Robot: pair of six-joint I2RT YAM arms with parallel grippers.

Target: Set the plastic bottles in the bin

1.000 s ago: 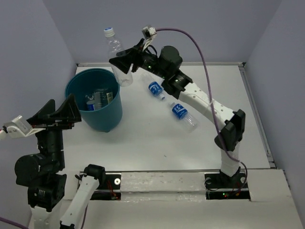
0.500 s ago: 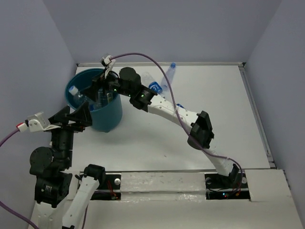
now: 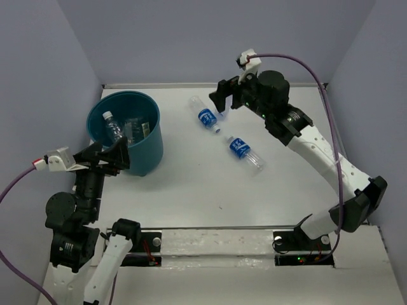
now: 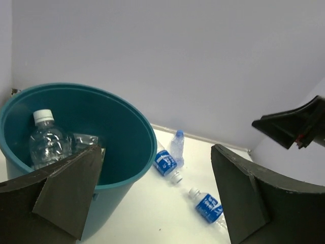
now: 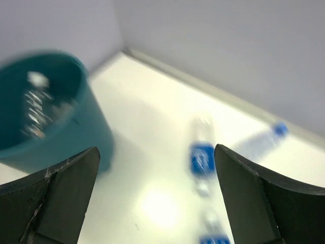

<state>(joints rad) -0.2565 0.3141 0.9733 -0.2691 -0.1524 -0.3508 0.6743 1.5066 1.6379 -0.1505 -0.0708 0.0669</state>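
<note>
While both arms carry nothing, the left gripper (image 3: 107,156) stands spread wide just at the near side of the bin (image 3: 145,159), and the right gripper (image 3: 222,100), equally spread, hovers well to the right of the bin. Inside the bin a white-capped bottle (image 3: 113,129) stands upright among other clear plastic. Right of the bin, on the table (image 3: 191,184), lie a first blue-labelled bottle (image 3: 205,117) and, farther off, a second blue-labelled bottle (image 3: 244,151). A blue-capped bottle (image 4: 176,146) shows behind them, posture unclear.

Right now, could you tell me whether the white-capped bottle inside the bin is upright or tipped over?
Upright: the white-capped bottle stands in the teal bin, cap uppermost, close to its wall.
</note>
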